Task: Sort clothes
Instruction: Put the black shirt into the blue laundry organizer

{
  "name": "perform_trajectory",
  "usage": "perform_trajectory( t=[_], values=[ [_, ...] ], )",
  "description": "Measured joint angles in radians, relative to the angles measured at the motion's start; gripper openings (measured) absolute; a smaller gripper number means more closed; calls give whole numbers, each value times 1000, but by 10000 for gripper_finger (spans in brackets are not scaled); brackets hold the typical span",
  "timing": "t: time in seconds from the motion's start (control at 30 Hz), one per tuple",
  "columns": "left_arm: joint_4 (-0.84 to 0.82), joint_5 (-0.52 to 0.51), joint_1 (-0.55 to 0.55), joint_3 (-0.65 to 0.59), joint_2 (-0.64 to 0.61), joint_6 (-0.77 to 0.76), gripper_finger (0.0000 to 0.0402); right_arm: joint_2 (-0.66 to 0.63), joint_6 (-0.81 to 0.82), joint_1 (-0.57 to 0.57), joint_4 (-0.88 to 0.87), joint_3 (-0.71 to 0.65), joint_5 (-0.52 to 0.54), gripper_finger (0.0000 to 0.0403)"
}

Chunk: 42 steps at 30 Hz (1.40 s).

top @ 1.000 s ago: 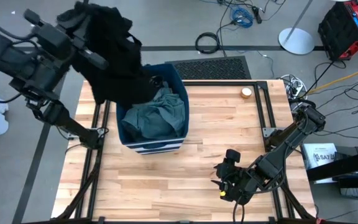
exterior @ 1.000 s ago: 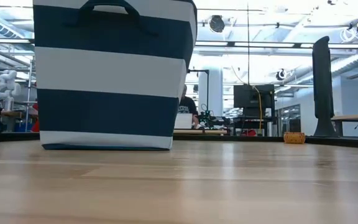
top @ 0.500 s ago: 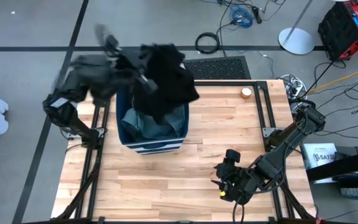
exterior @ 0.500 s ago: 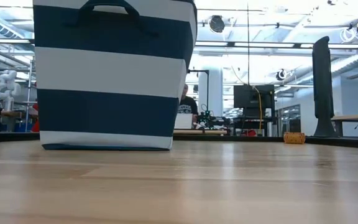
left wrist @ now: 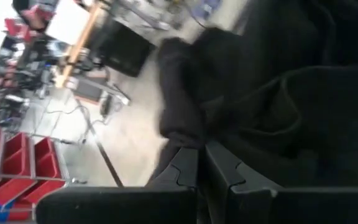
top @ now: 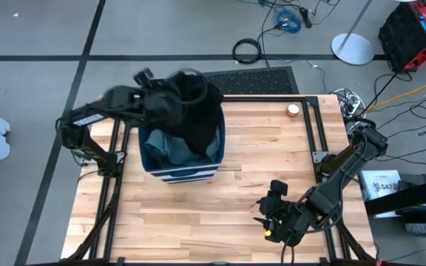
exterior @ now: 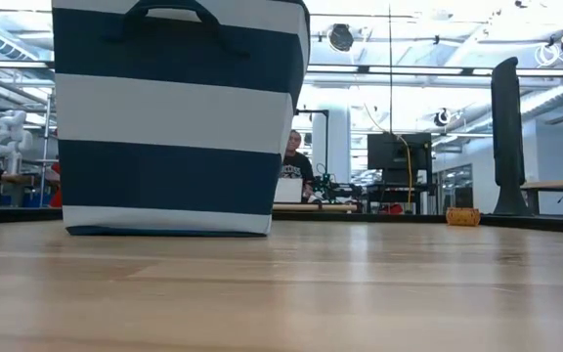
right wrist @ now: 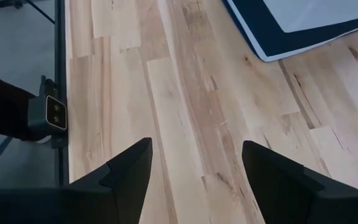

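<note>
From above, the left gripper is over the far left rim of the navy-and-white striped bin, its fingers clenched on a black garment that drapes from the gripper down across the bin's opening. Beneath and left of that dark cloth, inside the bin, lies a grey-green garment. The left wrist view confirms what the overhead blurs: the two dark fingers stand pressed together with folds of the black garment bunched right at and beyond their tips. The low view shows none of this; it gives only the striped side of the bin with its handle, standing on the wooden table, and a small tan object far off on the right, with a seated person in the room behind. The right gripper waits low over the near right part of the table, well apart from the bin; its wrist view shows its fingers spread wide over bare planks, holding nothing, with a corner of the bin ahead.
</note>
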Motion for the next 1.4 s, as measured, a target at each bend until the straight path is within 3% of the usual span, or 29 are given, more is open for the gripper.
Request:
perform_trajectory(
  t=[0.17,0.43,0.67,0.97,1.23,1.4],
  values=[
    [163,75,-8,-313,-36,0,9,0,14,0,1,0,1,238],
    [718,168,-42,-818,-143,79,9,0,17,0,0,0,1,238],
    [785,338,-27,-1036,-147,-1,9,0,17,0,0,0,2,238],
    [748,408,-70,-1010,-166,25,14,0,14,-8,0,0,10,238],
    [679,440,-93,-856,-222,26,107,0,13,-10,-2,0,10,238],
    [558,434,-94,-756,-239,3,141,0,13,-10,-3,0,10,238]
  ],
)
